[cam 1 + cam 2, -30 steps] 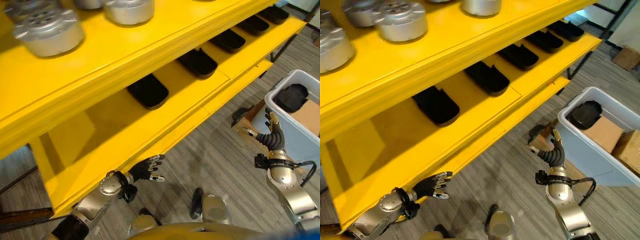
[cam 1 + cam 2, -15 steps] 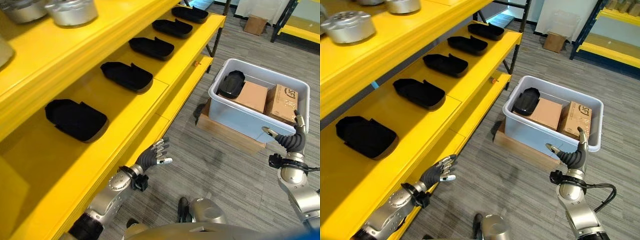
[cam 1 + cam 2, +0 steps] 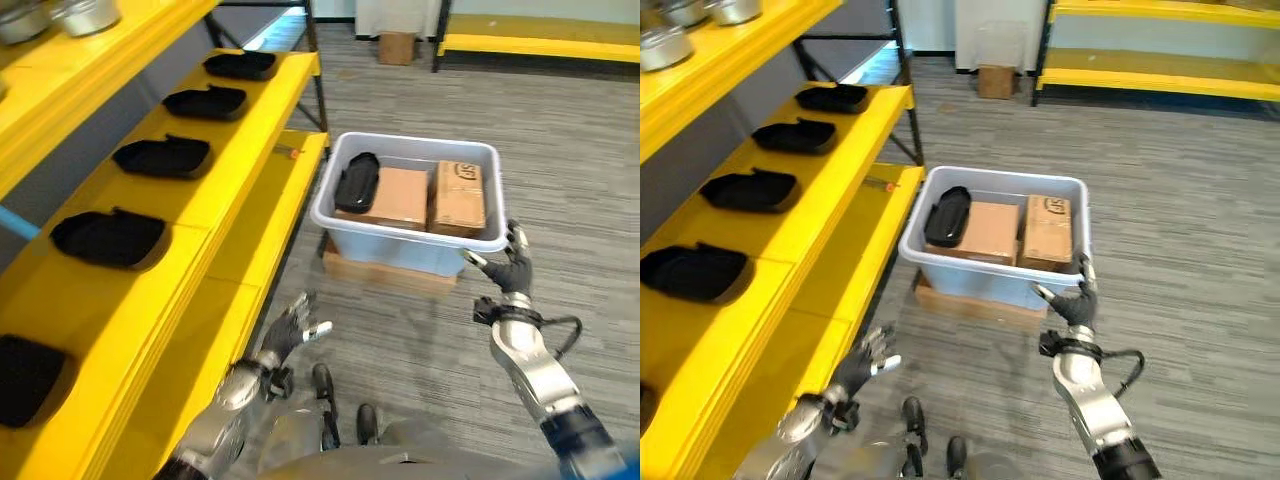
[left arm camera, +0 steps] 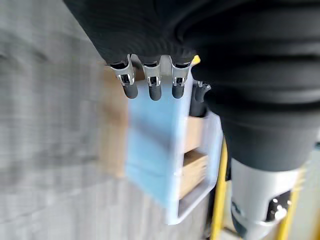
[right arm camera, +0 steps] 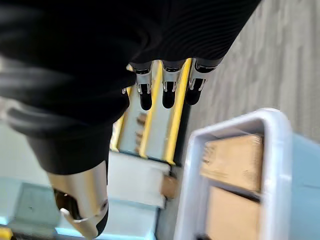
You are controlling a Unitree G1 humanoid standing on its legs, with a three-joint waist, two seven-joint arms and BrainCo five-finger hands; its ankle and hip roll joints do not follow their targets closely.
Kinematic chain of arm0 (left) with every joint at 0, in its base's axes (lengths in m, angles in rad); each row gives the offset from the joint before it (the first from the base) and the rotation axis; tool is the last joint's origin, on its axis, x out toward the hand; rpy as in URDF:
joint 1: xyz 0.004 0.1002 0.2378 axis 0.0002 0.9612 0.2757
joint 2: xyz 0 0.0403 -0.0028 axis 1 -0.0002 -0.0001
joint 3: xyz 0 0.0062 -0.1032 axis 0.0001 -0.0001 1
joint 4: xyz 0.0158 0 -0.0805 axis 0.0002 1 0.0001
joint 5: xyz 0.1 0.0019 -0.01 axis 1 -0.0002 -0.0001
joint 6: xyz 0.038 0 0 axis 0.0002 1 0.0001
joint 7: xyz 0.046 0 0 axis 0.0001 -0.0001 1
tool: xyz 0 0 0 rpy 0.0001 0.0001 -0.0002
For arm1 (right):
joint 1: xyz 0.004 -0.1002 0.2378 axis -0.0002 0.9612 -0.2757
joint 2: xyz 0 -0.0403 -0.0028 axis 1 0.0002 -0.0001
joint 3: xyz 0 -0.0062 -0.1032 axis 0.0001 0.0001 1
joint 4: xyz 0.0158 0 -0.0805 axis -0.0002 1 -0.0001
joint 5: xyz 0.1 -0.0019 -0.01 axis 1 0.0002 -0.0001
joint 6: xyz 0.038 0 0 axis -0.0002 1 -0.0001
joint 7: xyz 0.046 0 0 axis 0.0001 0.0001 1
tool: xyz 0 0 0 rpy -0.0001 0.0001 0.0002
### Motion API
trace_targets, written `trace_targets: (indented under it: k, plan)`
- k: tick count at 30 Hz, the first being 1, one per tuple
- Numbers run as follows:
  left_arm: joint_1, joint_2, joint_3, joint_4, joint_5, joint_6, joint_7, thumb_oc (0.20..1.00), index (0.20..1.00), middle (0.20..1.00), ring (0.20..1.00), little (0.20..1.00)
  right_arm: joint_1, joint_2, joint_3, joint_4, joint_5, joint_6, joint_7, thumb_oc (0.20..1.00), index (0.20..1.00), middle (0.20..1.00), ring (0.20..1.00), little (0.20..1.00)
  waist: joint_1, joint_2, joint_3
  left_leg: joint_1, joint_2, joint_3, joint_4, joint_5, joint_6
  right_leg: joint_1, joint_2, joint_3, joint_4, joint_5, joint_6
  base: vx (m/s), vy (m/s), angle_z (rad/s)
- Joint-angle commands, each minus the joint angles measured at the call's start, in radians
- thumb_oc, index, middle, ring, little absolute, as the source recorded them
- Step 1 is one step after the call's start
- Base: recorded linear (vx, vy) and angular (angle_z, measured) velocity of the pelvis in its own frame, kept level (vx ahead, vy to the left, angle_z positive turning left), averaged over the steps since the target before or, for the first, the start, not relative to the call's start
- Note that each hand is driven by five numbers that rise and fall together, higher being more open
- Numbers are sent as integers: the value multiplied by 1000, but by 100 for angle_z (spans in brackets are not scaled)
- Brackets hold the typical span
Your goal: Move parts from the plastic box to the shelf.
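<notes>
Nearest black tray point(image 3: 28, 378) cut by frame edge; plastic box point(image 4: 160, 150) blurred in left wrist view.

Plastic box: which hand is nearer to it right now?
Right. The right hand is open at the plastic box's near corner; the left hand hangs open by the yellow shelf, well short of it.

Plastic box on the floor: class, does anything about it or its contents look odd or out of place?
Nothing stands out. The plastic box sits level on a brown cardboard box, holding one black part and two cardboard boxes, all lying tidily inside.
</notes>
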Motion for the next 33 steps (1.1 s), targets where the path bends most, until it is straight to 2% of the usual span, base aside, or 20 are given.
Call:
trace_targets:
  k: [1, 4, 8, 9, 10, 12, 14, 15, 16, 18, 19, 20, 23, 25, 26, 27, 28, 29, 33]
  plan:
    - [-126, -6, 6, -2, 58, -67, -14, 1000, 1000, 1000, 1000, 1000, 30, -69, -63, -88, 12, -45, 15, 1000, 1000, 1000, 1000, 1000, -22, 4, -33, 73, 52, 35, -40, -35, -1, 35, -55, -53, 101, -95, 125, 153, 74, 3]
    - [-130, 4, 4, -3, 97, -56, -4, 1000, 1000, 1000, 1000, 1000, 20, -63, -59, -87, 13, -45, 17, 1000, 1000, 1000, 1000, 1000, -18, 3, -40, 87, 48, 44, -45, -49, 11, 19, -64, -70, 111, -94, 132, 101, 53, -6]
    - [-140, 8, 2, 11, 112, -33, 5, 1000, 1000, 1000, 1000, 1000, -2, -50, -49, -83, -4, -41, 21, 1000, 1000, 1000, 1000, 1000, -14, -5, -52, 101, 40, 68, -48, -75, 31, 7, -47, -90, 151, -100, 139, 88, 74, 17]
    - [-143, 9, 5, 18, 105, -18, 14, 1000, 1000, 1000, 1000, 1000, -20, -45, -42, -78, -8, -35, 15, 1000, 1000, 1000, 1000, 1000, -8, -16, -56, 116, 23, 75, -64, -87, 49, -21, -46, -101, 225, -42, 176, 149, 146, -3]
    - [-138, 19, 18, 16, 113, 7, 8, 1000, 1000, 1000, 1000, 1000, -47, -26, -30, -67, -15, -29, 9, 1000, 1000, 1000, 1000, 1000, 15, -22, -56, 145, -7, 62, -111, -103, 85, -104, -54, -112, 477, 94, 267, 145, 121, -23]
    - [-135, 26, 24, 14, 125, 23, -3, 1000, 1000, 1000, 1000, 1000, -58, -11, -21, -53, -21, -36, -4, 1000, 1000, 1000, 1000, 1000, 24, -10, -53, 161, -6, 43, -126, -100, 85, -165, -94, -135, 566, 106, 285, 130, 17, -53]
    - [-134, 40, 24, 7, 112, 34, 2, 1000, 1000, 1000, 1000, 1000, -77, -1, -16, -28, -35, -56, -14, 1000, 1000, 1000, 1000, 1000, 34, 9, -44, 178, 14, 27, -126, -86, 63, -196, -157, -177, 540, 47, 265, 106, -127, -40]
    - [-146, 47, 25, -2, 103, 44, -5, 1000, 1000, 1000, 1000, 1000, -82, -3, -22, -29, -42, -71, -28, 1000, 1000, 1000, 1000, 1000, 26, 30, -22, 188, 44, 0, -116, -53, 42, -231, -172, -177, 428, 50, 222, 50, -232, 9]
    - [-155, 53, 23, -3, 107, 47, -22, 1000, 1000, 1000, 1000, 1000, -71, -7, -36, -37, -36, -76, -30, 1000, 1000, 1000, 1000, 1000, 10, 38, -14, 196, 49, -26, -116, -53, 34, -245, -173, -146, 357, 50, 216, 35, -251, -6]
    - [-169, 55, 5, 6, 137, 46, -53, 1000, 1000, 1000, 1000, 1000, -28, -16, -69, -73, -28, -69, -39, 1000, 1000, 1000, 1000, 1000, -40, 44, -6, 215, 47, -63, -120, -67, 35, -289, -170, -48, 290, 93, 230, 85, -181, 43]
    - [-178, 56, -3, 9, 141, 48, -70, 1000, 1000, 1000, 1000, 1000, 6, -24, -87, -100, -25, -67, -38, 1000, 1000, 1000, 1000, 1000, -62, 46, -9, 222, 47, -66, -115, -77, 35, -301, -168, -13, 275, 101, 234, 125, -201, 115]
    - [-179, 56, -10, 14, 139, 51, -69, 1000, 1000, 1000, 1000, 1000, 37, -29, -101, -123, -28, -56, -24, 1000, 1000, 1000, 1000, 1000, -78, 48, -10, 232, 42, -58, -101, -89, 36, -306, -181, -5, 281, 111, 241, 129, -193, 151]
    - [-178, 58, -22, 5, 134, 52, -67, 1000, 1000, 1000, 1000, 1000, 88, -40, -110, -163, -13, -24, -7, 1000, 1000, 1000, 1000, 1000, -93, 48, -11, 236, 31, -17, -41, -118, 34, -277, -198, -51, 256, 102, 239, 97, -204, 144]
    - [-162, 58, -17, -19, 136, 57, -71, 1000, 1000, 1000, 1000, 1000, 77, -39, -91, -139, -22, -19, -12, 1000, 1000, 1000, 1000, 1000, -76, 51, -15, 239, 28, 1, 9, -163, 33, -236, -218, -108, 220, 80, 243, 44, -229, 67]
    - [-150, 57, -8, -29, 135, 61, -65, 1000, 1000, 1000, 1000, 1000, 59, -36, -77, -120, -21, -27, -9, 1000, 1000, 1000, 1000, 1000, -67, 51, -13, 238, 29, 25, 6, -152, 36, -236, -226, -147, 215, 91, 235, -61, -170, 62]
    - [-144, 58, -4, -31, 129, 61, -61, 1000, 1000, 1000, 1000, 1000, 51, -35, -71, -111, -24, -32, -10, 1000, 1000, 1000, 1000, 1000, -63, 53, -12, 243, 29, 28, 0, -151, 37, -236, -226, -158, 219, 89, 234, 16, -159, 28]
    - [-120, 62, 6, -35, 119, 59, -55, 1000, 1000, 1000, 1000, 1000, 37, -34, -57, -100, -34, -46, -18, 1000, 1000, 1000, 1000, 1000, -51, 64, -14, 262, 30, 11, -11, -171, 37, -226, -216, -172, 235, 49, 236, 87, -140, 0]
    - [-109, 65, 14, -40, 128, 57, -58, 1000, 1000, 1000, 1000, 1000, 37, -36, -55, -107, -32, -43, -20, 1000, 1000, 1000, 1000, 1000, -49, 63, -13, 260, 30, 9, -1, -178, 39, -222, -210, -180, 242, 38, 228, 97, -165, -26]
    - [-90, 70, 30, -37, 131, 50, -70, 1000, 1000, 1000, 1000, 1000, 28, -43, -49, -98, -15, -32, -22, 1000, 1000, 1000, 1000, 1000, -44, 63, -11, 267, 36, 9, -2, -179, 39, -217, -192, -201, 254, 21, 212, 34, -134, -2]
